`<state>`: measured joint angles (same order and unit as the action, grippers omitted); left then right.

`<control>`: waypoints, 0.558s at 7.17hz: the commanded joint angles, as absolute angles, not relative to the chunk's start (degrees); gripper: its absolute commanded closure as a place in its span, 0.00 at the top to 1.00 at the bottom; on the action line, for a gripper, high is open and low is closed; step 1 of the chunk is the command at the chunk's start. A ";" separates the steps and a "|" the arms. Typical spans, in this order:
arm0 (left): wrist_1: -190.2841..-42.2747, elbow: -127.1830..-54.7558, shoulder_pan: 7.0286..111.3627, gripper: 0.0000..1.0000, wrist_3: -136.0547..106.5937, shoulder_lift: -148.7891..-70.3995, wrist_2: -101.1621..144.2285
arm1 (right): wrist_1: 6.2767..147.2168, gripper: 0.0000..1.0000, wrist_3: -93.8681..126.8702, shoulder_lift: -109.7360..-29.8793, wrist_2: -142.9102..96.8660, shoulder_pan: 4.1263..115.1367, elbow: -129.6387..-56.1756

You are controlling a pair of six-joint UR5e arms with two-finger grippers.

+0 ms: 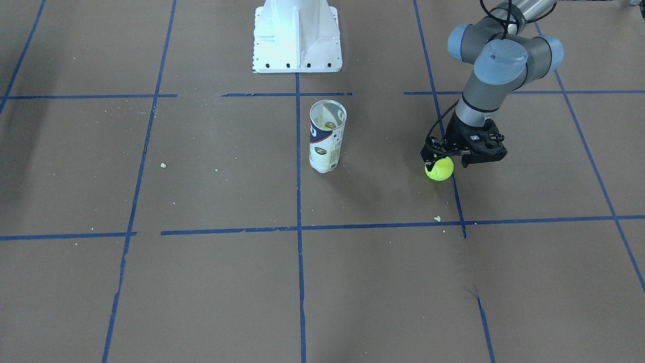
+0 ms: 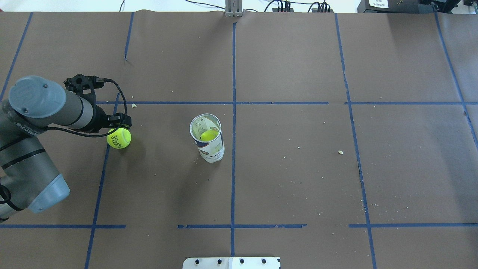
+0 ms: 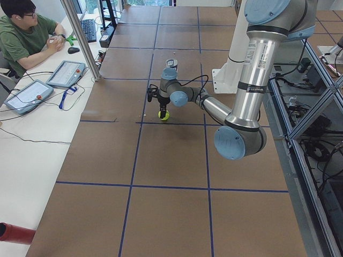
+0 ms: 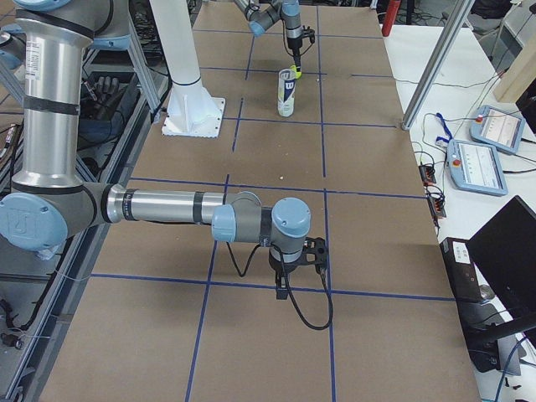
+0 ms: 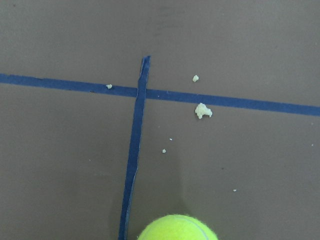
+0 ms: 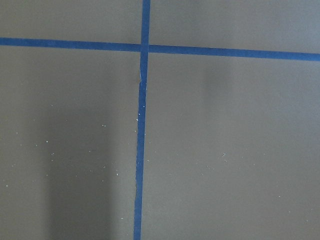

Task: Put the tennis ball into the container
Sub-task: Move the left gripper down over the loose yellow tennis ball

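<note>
A brown paper worktop (image 2: pixel 298 179) marked off with blue tape lines (image 2: pixel 233 74) fills every view, with scattered crumbs and a man (image 3: pixel 24 32) at a desk beyond its far edge in the left side view. The container (image 2: pixel 211 147) stands upright near the middle, mouth open, and one other ball (image 2: pixel 208 135) already lies inside it. The tennis ball (image 2: pixel 118 138) is well to the left of the container, on a tape line, directly under the left arm (image 2: pixel 41 108). The left fingers (image 2: pixel 123 122) point straight down and sit at the ball's top. Whether they are clamped on it or only spread around it I cannot tell, but the ball has not left the worktop. The right arm (image 4: pixel 251 224) is parked far off on the other side, and the state of its fingers (image 4: pixel 285 280) cannot be told.

By my judgement the task is at the pick-up stage: the carry across to the container and the drop into its mouth are both left to do.
</note>
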<state>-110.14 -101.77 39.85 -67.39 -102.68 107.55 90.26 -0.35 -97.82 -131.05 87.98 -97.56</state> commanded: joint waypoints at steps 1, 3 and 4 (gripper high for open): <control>-111.00 -100.29 38.94 1.00 -67.41 -102.92 107.49 | 90.26 1.00 -0.35 -97.82 -131.04 87.98 -97.56; -111.18 -100.02 38.76 1.00 -67.50 -103.09 107.49 | 90.26 1.00 -0.35 -97.82 -131.04 87.98 -97.56; -111.18 -99.58 38.50 1.00 -67.50 -103.18 107.58 | 90.26 1.00 -0.35 -97.82 -131.04 87.98 -97.56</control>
<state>-111.12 -100.00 38.78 -67.49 -103.07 107.51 90.26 -0.35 -97.82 -131.05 87.98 -97.56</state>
